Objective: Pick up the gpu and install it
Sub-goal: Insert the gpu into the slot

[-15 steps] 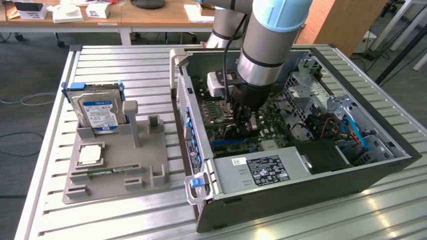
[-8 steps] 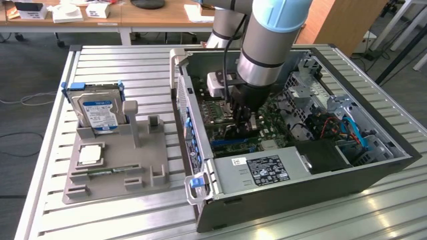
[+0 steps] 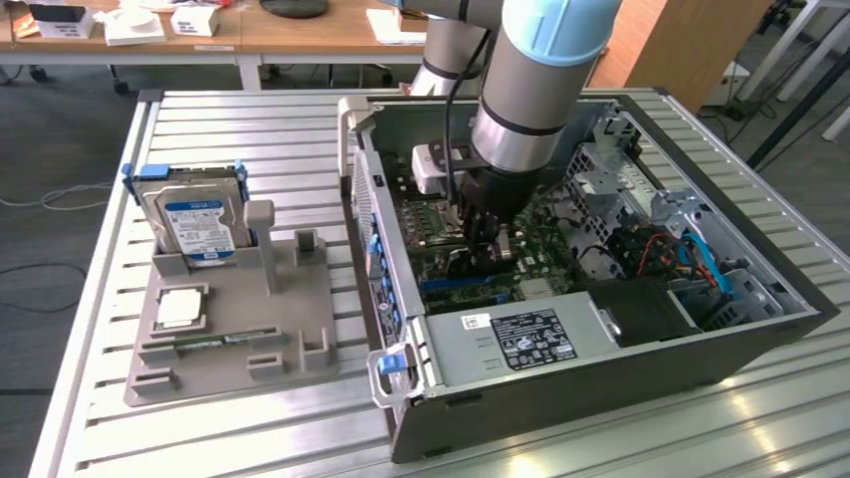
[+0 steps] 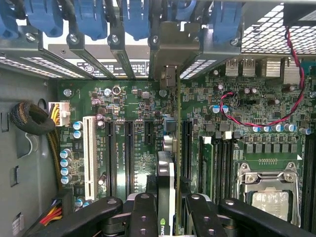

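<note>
1. The gripper (image 4: 165, 210) is clamped on the gpu (image 4: 166, 175), with its dark fingers (image 4: 143, 212) pressing the card's two flat faces. It hangs directly over the motherboard (image 4: 133, 106), inside the computer case (image 3: 743, 329).
2. The gpu stands on edge straight under the gripper, its thin side toward the wrist camera. Its long axis runs along the motherboard's black expansion slots (image 4: 128, 153), toward the rear slot brackets (image 4: 116, 54) at the board's edge.
3. The card sits between those black slots and the memory sticks (image 4: 207, 163), well away from the board's white slot (image 4: 89, 158).
4. Hidden: the card covers its own bottom edge and the slot beneath, so I cannot tell whether it touches the motherboard or hovers above it. The fan face is turned out of sight, and in the exterior view the arm (image 3: 538, 100) covers most of the card.
</note>
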Robot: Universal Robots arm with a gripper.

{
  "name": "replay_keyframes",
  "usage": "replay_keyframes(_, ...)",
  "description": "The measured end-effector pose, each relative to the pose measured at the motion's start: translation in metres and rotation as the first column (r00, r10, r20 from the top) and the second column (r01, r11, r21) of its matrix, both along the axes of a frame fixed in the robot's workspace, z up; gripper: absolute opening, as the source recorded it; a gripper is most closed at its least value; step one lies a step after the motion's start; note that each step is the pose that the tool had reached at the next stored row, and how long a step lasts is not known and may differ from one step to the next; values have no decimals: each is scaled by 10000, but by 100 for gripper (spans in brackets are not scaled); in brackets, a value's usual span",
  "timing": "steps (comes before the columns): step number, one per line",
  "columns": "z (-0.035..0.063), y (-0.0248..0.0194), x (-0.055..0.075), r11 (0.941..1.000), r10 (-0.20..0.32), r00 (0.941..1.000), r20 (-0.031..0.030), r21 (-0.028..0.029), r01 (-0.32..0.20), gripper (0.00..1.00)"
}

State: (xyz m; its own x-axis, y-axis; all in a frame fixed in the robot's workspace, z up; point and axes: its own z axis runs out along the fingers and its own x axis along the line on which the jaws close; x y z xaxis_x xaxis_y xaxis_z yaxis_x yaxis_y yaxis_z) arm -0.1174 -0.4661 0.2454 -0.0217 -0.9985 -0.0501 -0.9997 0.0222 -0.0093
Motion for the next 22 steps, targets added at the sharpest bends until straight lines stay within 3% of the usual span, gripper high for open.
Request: replay_keyframes(22,24,-7,-7,9999,-156,9999,-2,-4,156,27)
